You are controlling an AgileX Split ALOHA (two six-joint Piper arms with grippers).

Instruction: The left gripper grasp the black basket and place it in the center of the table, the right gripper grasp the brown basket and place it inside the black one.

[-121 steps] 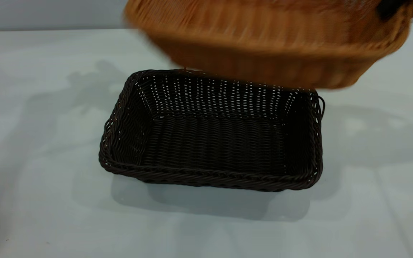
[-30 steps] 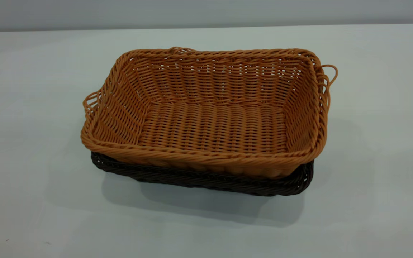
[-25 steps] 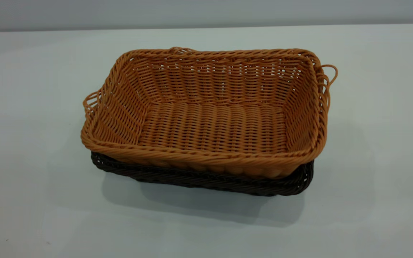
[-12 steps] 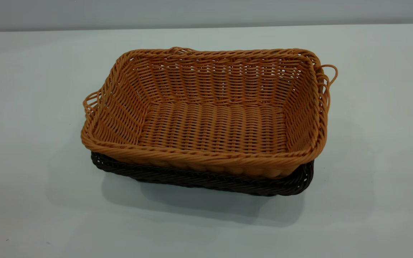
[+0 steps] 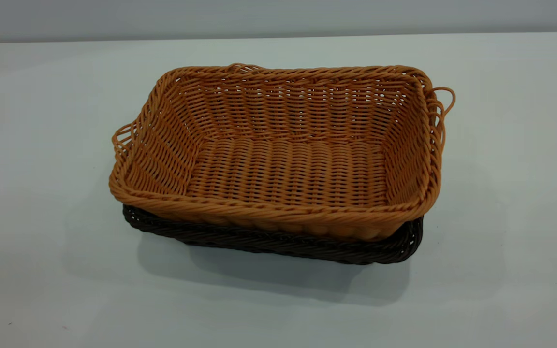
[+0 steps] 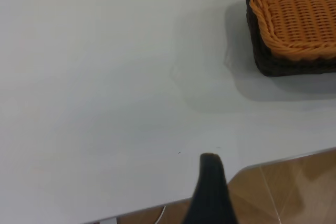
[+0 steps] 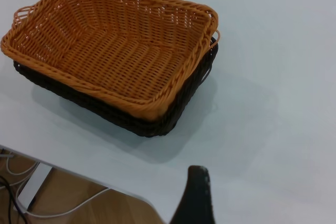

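Nothing's budged over the last second or so, but compared to nearly five seconds back it's a big change: the orange-tan rectangular woven wicker basket (image 5: 288,164) was swinging in the air above the dark one then, and now it's sitting nested inside the very dark brown-black rectangular wicker basket (image 5: 278,241). It rides a bit high, so the dark rim peeks out along the near side and at the right corner in the exterior view. Orange loop handles stick out at both short ends. The pair sits around the middle of the big plain white-grey matte table (image 5: 41,145). Neither arm shows up in the exterior view at all. From the left wrist view, the glossy black left gripper (image 6: 210,192) is back over the table's edge, well apart from the stacked baskets, and I only see one dark finger, so can't tell if it's open or closed. Same deal with the black right gripper (image 7: 194,198): hanging over the table edge, away from the baskets, can't tell its state.
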